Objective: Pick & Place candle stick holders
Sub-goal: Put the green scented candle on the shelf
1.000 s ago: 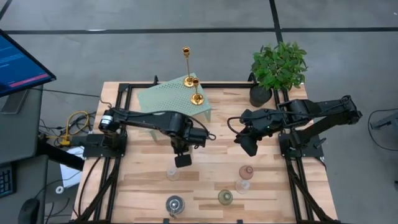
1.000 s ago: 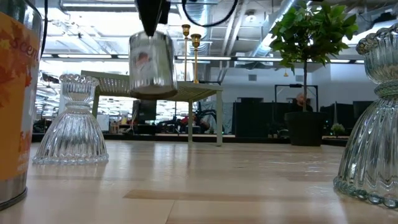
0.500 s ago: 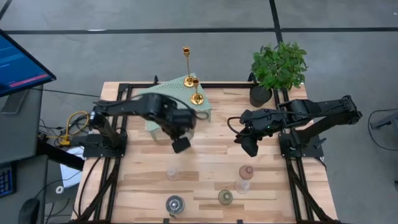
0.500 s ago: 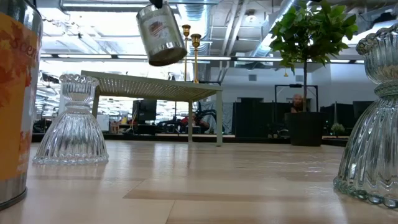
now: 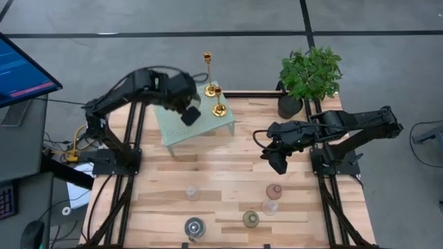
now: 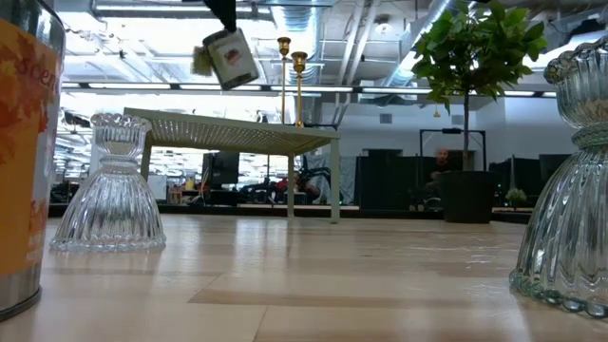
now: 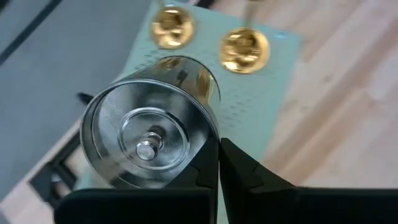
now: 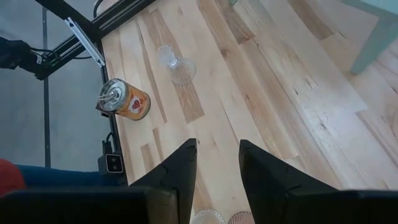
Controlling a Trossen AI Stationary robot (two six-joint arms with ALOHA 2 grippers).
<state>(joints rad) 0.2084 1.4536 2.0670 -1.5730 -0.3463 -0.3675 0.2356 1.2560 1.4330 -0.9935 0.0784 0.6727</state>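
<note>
Silvery cup [image 7: 149,134] – left gripper [image 5: 190,114] clamped, above rack [image 5: 176,117].

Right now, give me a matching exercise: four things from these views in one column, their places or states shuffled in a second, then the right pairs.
Things:
1. silvery metal cup
2. short gold candlestick
3. orange-labelled can
4. right gripper

Places or states:
A. on the mint-green rack
B. open, above the table
C. in the left gripper
D. at the table's near edge

Pairs: 1-C, 2-A, 3-D, 4-B
</note>
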